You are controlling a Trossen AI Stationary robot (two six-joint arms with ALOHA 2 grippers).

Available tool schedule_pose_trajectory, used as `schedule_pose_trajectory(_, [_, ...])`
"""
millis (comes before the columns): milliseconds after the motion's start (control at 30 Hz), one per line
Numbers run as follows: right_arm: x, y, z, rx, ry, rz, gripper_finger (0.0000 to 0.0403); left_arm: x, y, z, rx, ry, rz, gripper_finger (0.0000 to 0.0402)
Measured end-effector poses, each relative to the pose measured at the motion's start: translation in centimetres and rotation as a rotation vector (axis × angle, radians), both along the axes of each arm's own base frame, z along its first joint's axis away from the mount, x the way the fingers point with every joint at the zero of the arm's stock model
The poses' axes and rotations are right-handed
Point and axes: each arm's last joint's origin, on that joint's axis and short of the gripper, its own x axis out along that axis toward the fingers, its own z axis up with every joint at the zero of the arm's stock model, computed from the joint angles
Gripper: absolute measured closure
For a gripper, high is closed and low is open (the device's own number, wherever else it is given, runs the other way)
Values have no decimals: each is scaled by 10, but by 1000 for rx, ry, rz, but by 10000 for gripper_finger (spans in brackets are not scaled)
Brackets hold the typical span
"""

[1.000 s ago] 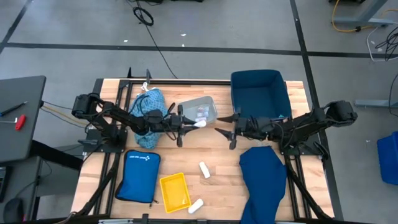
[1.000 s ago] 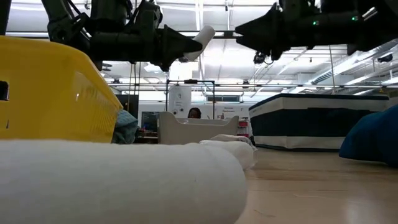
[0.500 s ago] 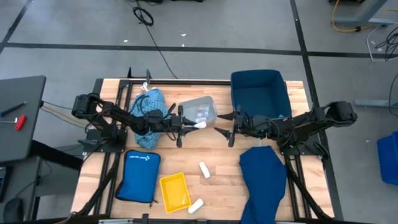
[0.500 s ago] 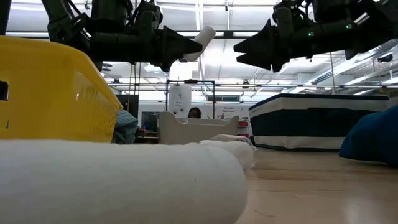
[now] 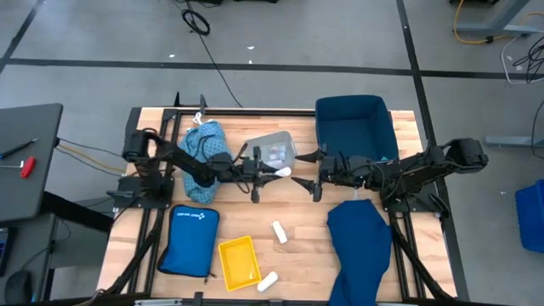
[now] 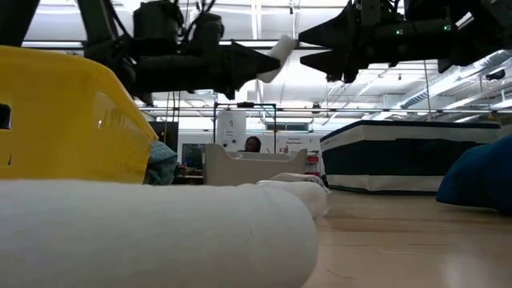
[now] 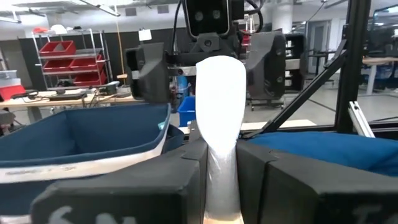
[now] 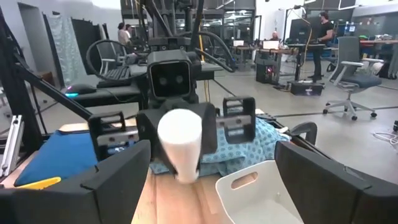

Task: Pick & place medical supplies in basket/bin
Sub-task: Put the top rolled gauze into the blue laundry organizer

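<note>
My left gripper [image 5: 272,172] is shut on a finger-sized white roll [image 5: 282,172], high above the table's middle. The roll also shows in the low view [image 6: 279,54]. My right gripper [image 5: 308,176] faces it from the table's right. Its fingers [image 8: 118,180] are open, and the roll's free end [image 8: 180,140] is just in front of the gap, touching neither finger. Two more white rolls [image 5: 279,231] [image 5: 268,281] lie on the table near the front. A navy cloth [image 5: 361,246] lies at the front right, and a light blue patterned cloth [image 5: 204,140] at the back left. My left gripper pinches the white roll's near end [image 7: 221,168] between its two fingers. The fingers lie level and point toward the table's right. The roll sticks out beyond the fingertips along their line, its free end [image 6: 284,46] tilted slightly up, lifted clear of the table.
A navy bin [image 5: 353,127] stands at the back right, and a clear bin [image 5: 272,151] with small vials at the back middle. A yellow tray [image 5: 238,262] and a flat bright blue pouch [image 5: 191,240] lie at the front left.
My left gripper has gone toward the table's right with the white roll, bringing the roll's free end up to my right gripper. My right gripper has opened wider and stayed in place.
</note>
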Motion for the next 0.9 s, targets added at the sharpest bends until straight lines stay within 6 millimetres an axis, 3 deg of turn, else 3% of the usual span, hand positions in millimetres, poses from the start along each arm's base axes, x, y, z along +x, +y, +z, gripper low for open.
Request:
schedule_pose_trajectory(300, [4, 0, -5, -6, 6, 9, 51, 41, 9, -2, -20, -4, -36, 348])
schedule_pose_trajectory(500, [4, 1, -5, -6, 8, 7, 85, 46, 17, -2, -39, -11, -43, 348])
schedule_pose_trajectory(667, [4, 0, -7, -15, 22, -3, 174, 46, 18, -1, -41, -18, -44, 348])
schedule_pose_trajectory(900, [4, 0, -6, -45, 24, -5, 349, 46, 17, -1, -39, -17, -55, 347])
